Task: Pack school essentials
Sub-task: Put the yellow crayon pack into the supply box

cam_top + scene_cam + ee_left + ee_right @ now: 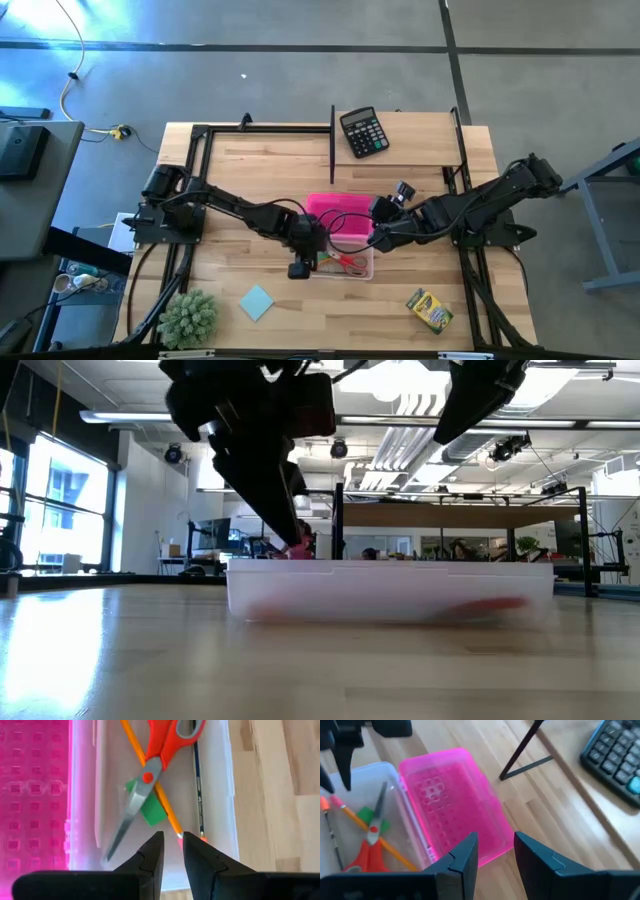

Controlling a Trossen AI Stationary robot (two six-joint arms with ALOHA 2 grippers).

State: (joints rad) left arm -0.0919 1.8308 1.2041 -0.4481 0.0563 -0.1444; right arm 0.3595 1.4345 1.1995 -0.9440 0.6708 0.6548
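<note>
A clear pencil box (345,264) lies mid-table, its pink lid (338,213) swung open flat on the far side. In it lie red-handled scissors (155,760), an orange pencil (167,812), a green eraser (150,810) and a thin dark pencil (198,785). My left gripper (173,842) hangs over the box's left end, open by a narrow gap, with nothing between its fingers. My right gripper (496,847) is open above the lid's right edge, clear of it. A light blue notepad (257,301) and a crayon box (429,310) lie on the near table.
A black calculator (363,132) sits at the far edge. A fuzzy green plant (188,317) stands at the near left corner. A black frame (332,140) runs along the table's far part. Bare wood lies between the notepad and the crayon box.
</note>
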